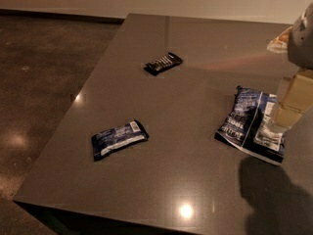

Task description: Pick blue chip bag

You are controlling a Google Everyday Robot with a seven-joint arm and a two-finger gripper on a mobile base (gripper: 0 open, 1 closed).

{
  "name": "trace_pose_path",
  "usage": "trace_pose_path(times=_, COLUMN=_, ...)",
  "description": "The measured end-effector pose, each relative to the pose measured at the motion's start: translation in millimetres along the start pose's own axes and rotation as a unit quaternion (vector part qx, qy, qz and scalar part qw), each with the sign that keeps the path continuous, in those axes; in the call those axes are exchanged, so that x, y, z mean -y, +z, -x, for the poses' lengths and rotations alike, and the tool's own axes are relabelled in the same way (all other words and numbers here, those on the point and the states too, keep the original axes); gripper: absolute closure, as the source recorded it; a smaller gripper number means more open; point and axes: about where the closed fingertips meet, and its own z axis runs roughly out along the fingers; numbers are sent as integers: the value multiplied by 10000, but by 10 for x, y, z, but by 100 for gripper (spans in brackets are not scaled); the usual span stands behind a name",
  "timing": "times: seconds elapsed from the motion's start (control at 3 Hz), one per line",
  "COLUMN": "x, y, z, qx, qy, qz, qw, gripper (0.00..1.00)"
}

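The blue chip bag point(243, 117) lies flat on the right side of the grey table point(186, 43). It is dark blue and crinkly, with white lettering and a white panel. My gripper point(276, 124) comes down from the upper right edge of the view. Its pale lower end hangs high above the table and in the view overlaps the bag's right half, at the white panel. The gripper covers part of the bag's right side. The bag lies on the table surface.
A smaller blue-and-white packet point(119, 138) lies at the front left of the table. A small black bar wrapper point(163, 63) lies further back in the middle. The table's front edge and left edge drop to a dark floor point(39, 82).
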Motion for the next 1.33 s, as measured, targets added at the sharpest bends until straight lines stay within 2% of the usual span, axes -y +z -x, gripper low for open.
trace_pose_path(times=0.33, x=0, y=0, z=0, qx=0, qy=0, qz=-1, qw=10000, gripper=0)
trace_pose_path(times=0.67, x=119, y=74, z=-6, qx=-116, qy=213, qz=-81, qw=9997, gripper=0)
trace_pose_path(times=1.0, x=311, y=242, z=-64, qx=-383, qy=764, qz=-137, qw=9963, gripper=0)
trace_pose_path(times=1.33, x=509, y=516, z=-191, qx=-599, qy=1474, qz=-59, qw=9872, gripper=0)
